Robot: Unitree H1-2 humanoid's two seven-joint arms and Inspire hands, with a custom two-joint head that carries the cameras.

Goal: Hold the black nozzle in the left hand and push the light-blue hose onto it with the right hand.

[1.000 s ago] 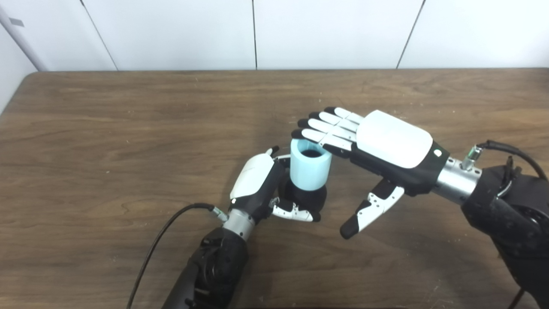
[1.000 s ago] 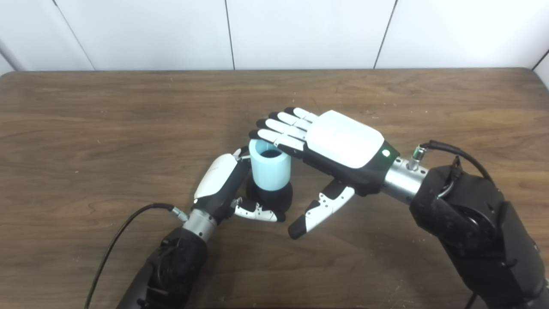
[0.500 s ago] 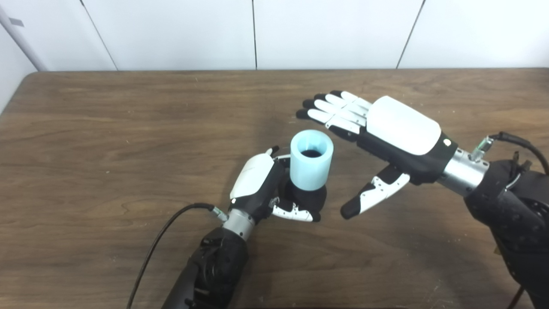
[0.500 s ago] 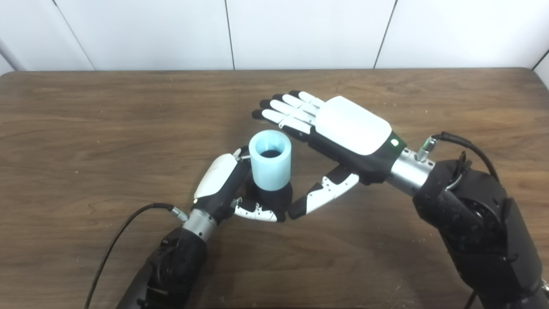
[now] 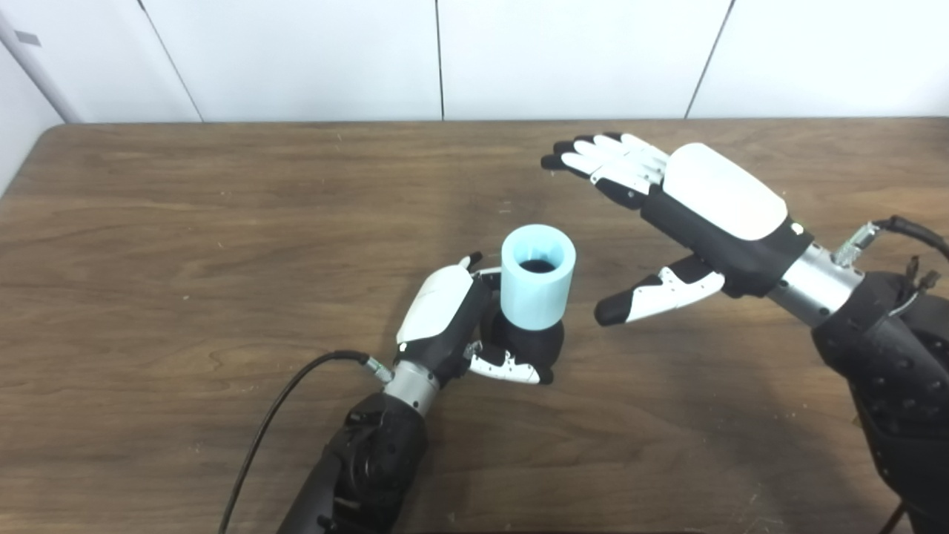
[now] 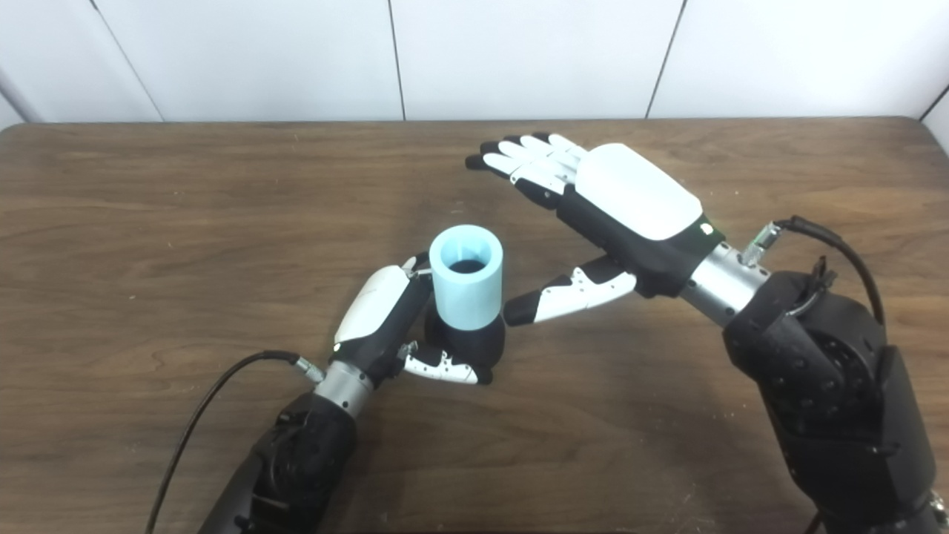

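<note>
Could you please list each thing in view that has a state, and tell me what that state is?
Left hand: shut on the nozzle.
Right hand: open, holding nothing, raised clear of the hose.
Nozzle: upright, gripped at its base.
Hose: seated upright on the nozzle, open end up.
Table: bare wood around the hands.

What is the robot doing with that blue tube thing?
The robot is fitting a light-blue hose onto a black nozzle. Its left hand is wrapped around the nozzle, holding it upright on the wooden table. The hose already sits on top of the nozzle, open end up. The right hand is open, fingers spread, raised off to the right of the hose and not touching it.
</note>
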